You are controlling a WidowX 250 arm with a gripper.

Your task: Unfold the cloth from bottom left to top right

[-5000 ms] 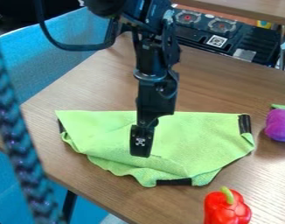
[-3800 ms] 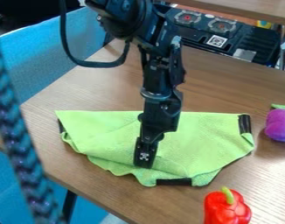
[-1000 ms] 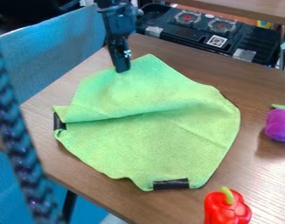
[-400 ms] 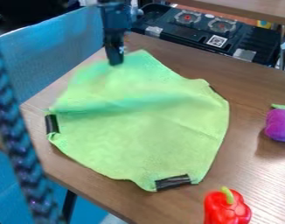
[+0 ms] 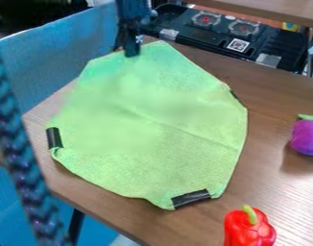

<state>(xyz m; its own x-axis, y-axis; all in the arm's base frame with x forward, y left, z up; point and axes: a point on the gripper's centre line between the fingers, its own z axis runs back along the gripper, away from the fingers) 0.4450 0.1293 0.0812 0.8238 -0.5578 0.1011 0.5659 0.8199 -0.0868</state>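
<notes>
the pincer (image 5: 131, 54) grips 1 far edge of the green cloth (image 5: 152, 125)

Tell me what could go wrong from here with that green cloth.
The gripper has the green cloth by its far side, near the table's edge; pulling further might drag it over. If it slips free early, the far part could flop back. The curled bit beside the left black strip might end up tucked.

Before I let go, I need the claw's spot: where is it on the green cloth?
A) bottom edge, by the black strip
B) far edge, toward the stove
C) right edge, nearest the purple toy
B: the claw is at the far edge of the green cloth.
</notes>
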